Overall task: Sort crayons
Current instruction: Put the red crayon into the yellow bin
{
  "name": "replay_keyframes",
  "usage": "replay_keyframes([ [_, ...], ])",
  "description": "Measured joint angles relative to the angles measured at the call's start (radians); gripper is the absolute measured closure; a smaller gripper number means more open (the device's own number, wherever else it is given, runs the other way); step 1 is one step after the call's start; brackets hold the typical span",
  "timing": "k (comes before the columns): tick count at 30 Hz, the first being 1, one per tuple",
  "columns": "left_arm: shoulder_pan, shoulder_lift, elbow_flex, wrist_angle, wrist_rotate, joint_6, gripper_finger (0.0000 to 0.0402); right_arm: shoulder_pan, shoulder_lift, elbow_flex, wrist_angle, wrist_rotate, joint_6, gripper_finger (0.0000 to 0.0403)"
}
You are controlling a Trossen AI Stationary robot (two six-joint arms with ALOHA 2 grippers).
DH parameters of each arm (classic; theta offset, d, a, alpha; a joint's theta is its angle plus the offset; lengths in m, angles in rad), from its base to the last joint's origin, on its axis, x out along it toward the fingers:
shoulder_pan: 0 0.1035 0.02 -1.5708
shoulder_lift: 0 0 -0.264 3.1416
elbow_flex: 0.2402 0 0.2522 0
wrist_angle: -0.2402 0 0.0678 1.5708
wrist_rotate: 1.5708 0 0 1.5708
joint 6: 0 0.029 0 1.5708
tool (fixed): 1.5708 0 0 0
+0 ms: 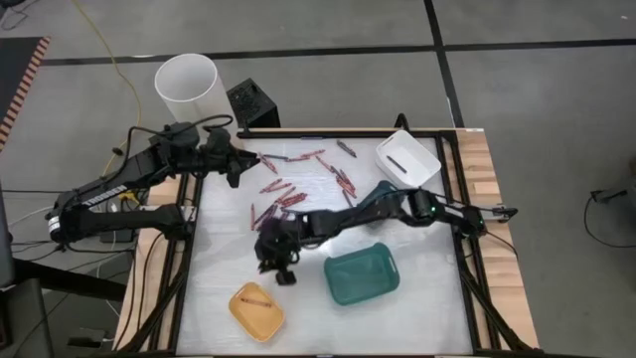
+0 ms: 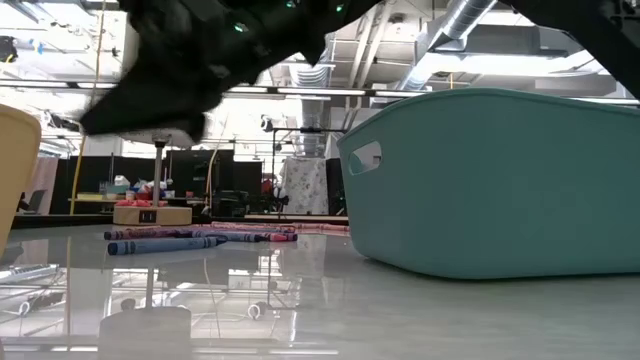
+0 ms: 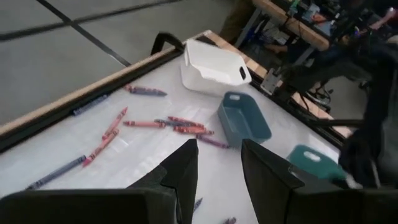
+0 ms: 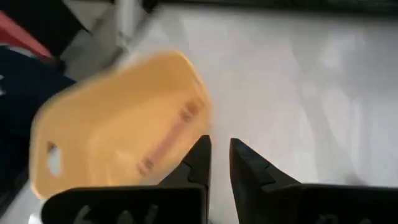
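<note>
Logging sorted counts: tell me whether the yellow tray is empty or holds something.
Not empty: the yellow tray holds one crayon, lying flat inside; the right wrist view shows it too.

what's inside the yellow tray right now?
One reddish crayon lies inside the shallow yellow plastic tray, seen from the high view and the right wrist view. Nothing else shows in it; the tray's floor is uncovered from above.

No readable text, label or number on any object in view.

Looked like an industrial lab: exposed silver ceiling ducts (image 2: 455,25), grey concrete floor (image 1: 328,25), cluttered wooden workbench (image 3: 298,25).
</note>
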Motion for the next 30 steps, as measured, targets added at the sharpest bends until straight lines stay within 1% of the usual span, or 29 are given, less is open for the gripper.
replay_keyframes([
  [2,0.0,0.0,0.0,-0.019,0.001,0.0,0.029,-0.026,-0.008,0.002,-0.048,0.044,0.019,0.0346],
  [5,0.0,0.0,0.0,-0.055,0.0,0.01,0.029,-0.065,-0.035,0.0,-0.19,0.129,0.028,0.0346],
  [9,0.0,0.0,0.0,-0.099,0.0,0.011,0.029,-0.12,-0.037,0.0,-0.285,0.233,0.024,0.0346],
  [16,0.0,0.0,0.0,-0.157,0.001,0.012,0.029,-0.208,-0.036,0.0,-0.375,0.238,-0.008,0.0346],
  [19,0.0,0.0,0.0,-0.176,0.001,0.015,0.029,-0.238,-0.035,0.0,-0.395,0.261,-0.076,0.0346],
  [23,0.0,0.0,0.0,-0.21,0.001,0.061,0.029,-0.268,-0.035,0.0,-0.424,0.314,-0.208,0.0346],
  [25,0.0,0.0,0.0,-0.224,0.0,0.078,0.029,-0.28,-0.035,0.0,-0.432,0.317,-0.255,0.0346],
  [30,0.0,0.0,0.0,-0.235,0.0,0.103,0.029,-0.304,-0.035,0.0,-0.436,0.317,-0.311,0.0346],
])
